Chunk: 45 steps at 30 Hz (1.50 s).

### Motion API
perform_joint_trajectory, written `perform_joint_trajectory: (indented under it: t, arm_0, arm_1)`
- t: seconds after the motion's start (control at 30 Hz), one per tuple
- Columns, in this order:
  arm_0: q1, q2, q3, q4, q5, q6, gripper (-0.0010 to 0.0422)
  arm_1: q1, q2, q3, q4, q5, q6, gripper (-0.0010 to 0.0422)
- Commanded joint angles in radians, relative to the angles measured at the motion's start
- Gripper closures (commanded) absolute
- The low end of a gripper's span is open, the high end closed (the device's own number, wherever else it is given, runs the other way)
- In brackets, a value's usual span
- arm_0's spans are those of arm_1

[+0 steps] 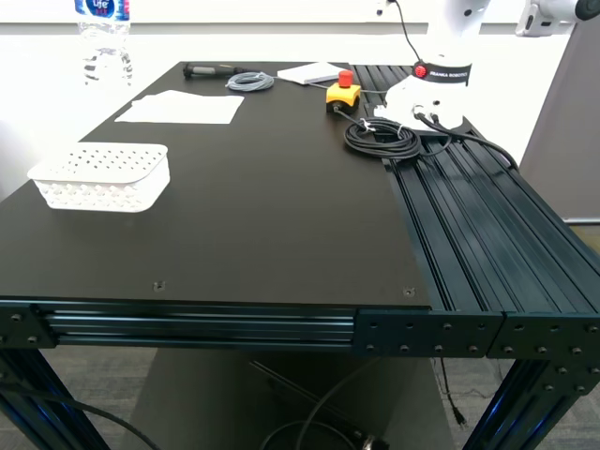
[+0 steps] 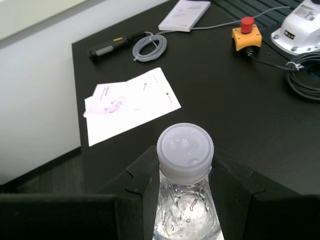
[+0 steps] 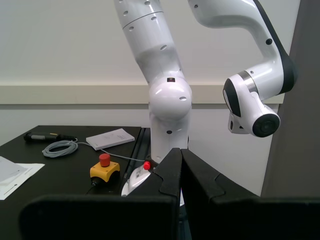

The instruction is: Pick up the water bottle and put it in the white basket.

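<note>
The water bottle [image 1: 105, 42], clear and ribbed with a blue label, hangs in the air at the exterior view's far left, above the table's far left corner. My first gripper [image 2: 184, 197] is shut on it. Its dark fingers [image 2: 142, 192] press both sides of the bottle just under the white cap [image 2: 185, 150]. The gripper itself is out of the exterior view. The white basket [image 1: 101, 175] stands empty on the table at the exterior view's left, nearer than the bottle. My second gripper [image 3: 180, 172] is shut and empty, pointing at a white robot arm.
White paper sheets [image 1: 180, 108] lie between bottle and basket. At the back lie a black-handled tool [image 1: 211, 70], a grey cable coil [image 1: 249, 82], a booklet [image 1: 311, 72] and a yellow emergency-stop button [image 1: 343, 92]. Another white robot [image 1: 436, 80] and a black cable coil [image 1: 382, 136] stand at the back right.
</note>
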Motion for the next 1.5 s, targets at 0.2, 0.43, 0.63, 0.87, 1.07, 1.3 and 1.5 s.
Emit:
perform_joint_trajectory:
  t: [0.2, 0.43, 0.63, 0.87, 1.07, 1.3, 1.5]
  arm_0:
    - [0.0, 0.0, 0.002, 0.003, 0.0, 0.0, 0.0412]
    - [0.0, 0.0, 0.002, 0.003, 0.0, 0.0, 0.0412]
    - [0.0, 0.0, 0.002, 0.003, 0.0, 0.0, 0.0412]
    - [0.0, 0.0, 0.002, 0.003, 0.0, 0.0, 0.0412]
    - [0.0, 0.0, 0.002, 0.003, 0.0, 0.0, 0.0412]
    - [0.0, 0.0, 0.002, 0.003, 0.0, 0.0, 0.0412]
    - [0.0, 0.0, 0.002, 0.003, 0.0, 0.0, 0.0412]
  arm_1:
    - [0.039, -0.002, -0.13, 0.142, -0.003, 0.016, 0.0413]
    - [0.043, -0.002, -0.163, 0.172, 0.038, 0.05, 0.0412]
    - [0.045, -0.002, -0.209, 0.179, 0.045, 0.073, 0.0373]
    - [0.048, -0.002, -0.215, 0.193, 0.048, 0.106, 0.0273]
    - [0.05, -0.002, -0.215, 0.195, 0.046, 0.105, 0.0304]
    - [0.05, -0.002, -0.215, 0.201, 0.044, 0.105, 0.0346]
    - [0.05, -0.002, -0.215, 0.201, 0.04, 0.105, 0.0362]
